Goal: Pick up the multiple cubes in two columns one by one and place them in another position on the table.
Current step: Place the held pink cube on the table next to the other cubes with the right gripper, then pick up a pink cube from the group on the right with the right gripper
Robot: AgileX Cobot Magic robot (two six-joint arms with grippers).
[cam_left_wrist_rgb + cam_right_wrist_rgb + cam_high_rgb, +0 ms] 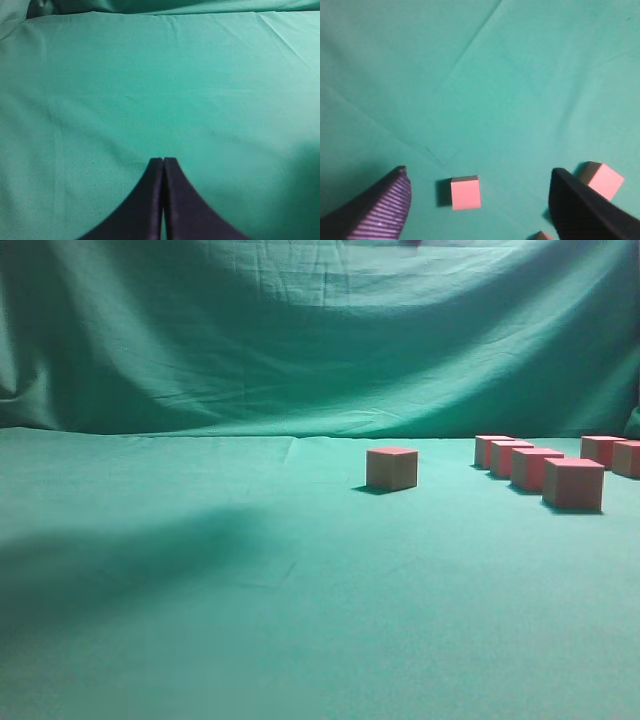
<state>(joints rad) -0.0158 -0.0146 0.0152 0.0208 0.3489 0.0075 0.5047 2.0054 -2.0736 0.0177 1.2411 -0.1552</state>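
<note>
Right wrist view: my right hand [477, 200] stood wide open above the table [470, 75], holding nothing, one cube [465, 192] resting on the cloth between its fingers. My left hand [163, 162] was closed and empty over bare cloth. From the exterior view I saw a lone cube [391, 468] left of the remaining cubes [545, 468] in two columns.

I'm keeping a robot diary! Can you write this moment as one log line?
right end effector: open, above lone cube, not touching | left end effector: shut, empty | other cubes: in columns on table
</note>
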